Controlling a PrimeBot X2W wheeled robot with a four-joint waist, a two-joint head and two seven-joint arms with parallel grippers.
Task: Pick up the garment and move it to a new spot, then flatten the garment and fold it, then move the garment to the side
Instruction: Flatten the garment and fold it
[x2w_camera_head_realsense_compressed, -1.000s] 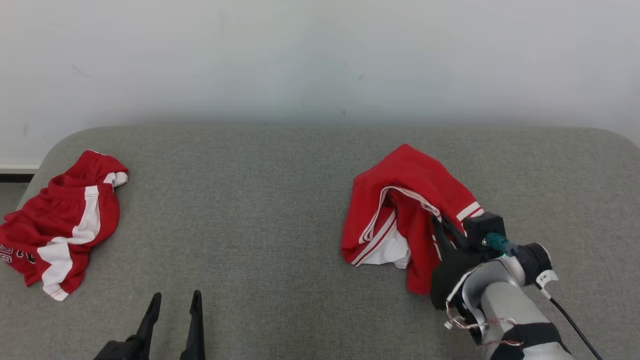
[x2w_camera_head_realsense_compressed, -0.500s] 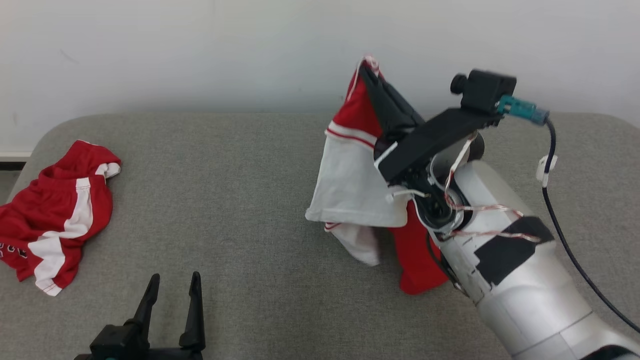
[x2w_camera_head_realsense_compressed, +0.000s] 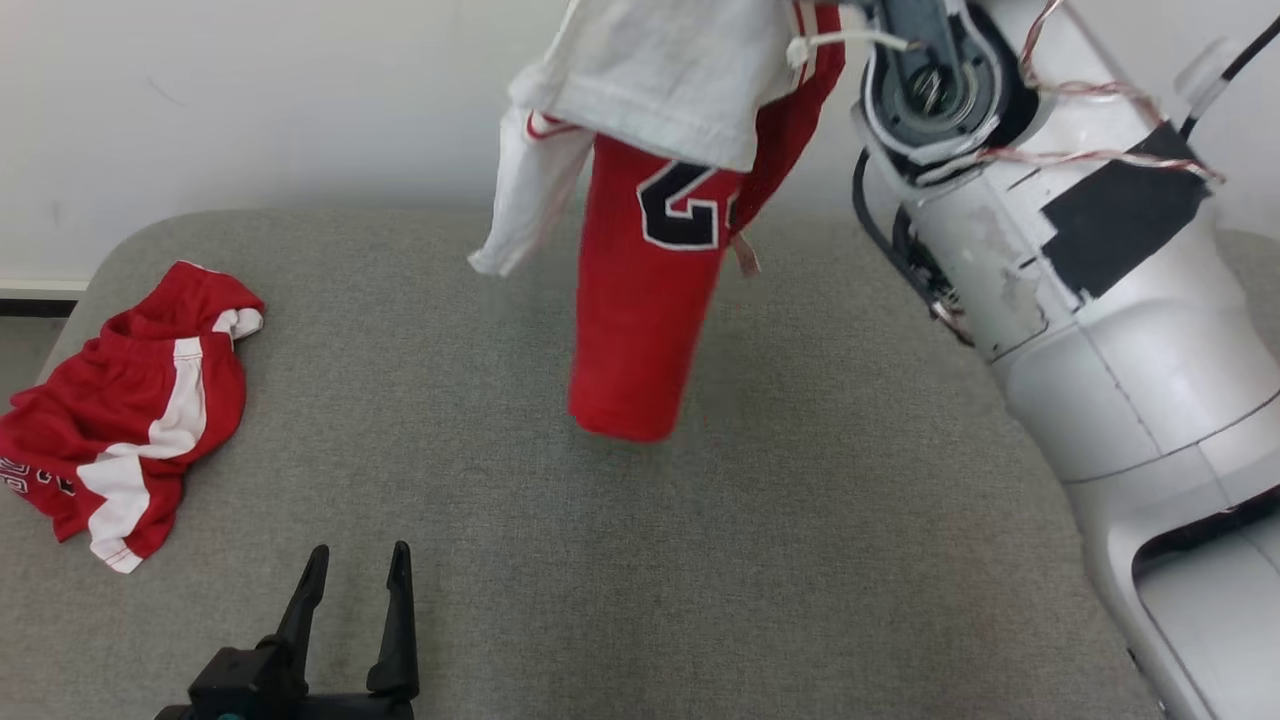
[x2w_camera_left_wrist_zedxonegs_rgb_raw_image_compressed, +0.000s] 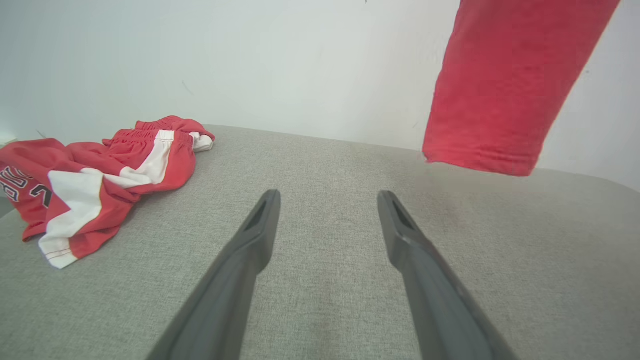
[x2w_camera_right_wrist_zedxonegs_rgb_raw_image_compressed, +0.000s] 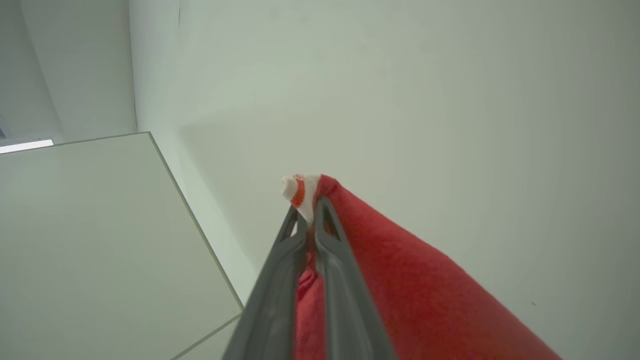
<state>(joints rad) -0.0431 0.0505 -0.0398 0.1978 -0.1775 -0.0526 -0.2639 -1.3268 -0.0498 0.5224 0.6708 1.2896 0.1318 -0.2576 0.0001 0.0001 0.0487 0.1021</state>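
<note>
The garment (x2w_camera_head_realsense_compressed: 650, 280), red and white with a black number, hangs in the air over the middle of the grey padded table (x2w_camera_head_realsense_compressed: 800, 560), its lower end just above the surface. In the right wrist view my right gripper (x2w_camera_right_wrist_zedxonegs_rgb_raw_image_compressed: 309, 210) is shut on the garment (x2w_camera_right_wrist_zedxonegs_rgb_raw_image_compressed: 400, 290) near a white edge, fingers pointing up at the wall. The right forearm (x2w_camera_head_realsense_compressed: 1080, 300) is raised at the right of the head view. My left gripper (x2w_camera_head_realsense_compressed: 358, 560) stands open and empty at the lower left. In the left wrist view the hanging red cloth (x2w_camera_left_wrist_zedxonegs_rgb_raw_image_compressed: 500, 95) dangles ahead to the right of the left gripper (x2w_camera_left_wrist_zedxonegs_rgb_raw_image_compressed: 327, 200).
Another red and white garment (x2w_camera_head_realsense_compressed: 130, 410) lies crumpled at the table's far left edge, and the same crumpled garment (x2w_camera_left_wrist_zedxonegs_rgb_raw_image_compressed: 95, 170) is in the left wrist view. A pale wall (x2w_camera_head_realsense_compressed: 300, 100) stands behind the table.
My right arm has lifted the garment off the table, high into the air and leftward toward the middle. The left gripper has stayed put; the camera shifted slightly.
</note>
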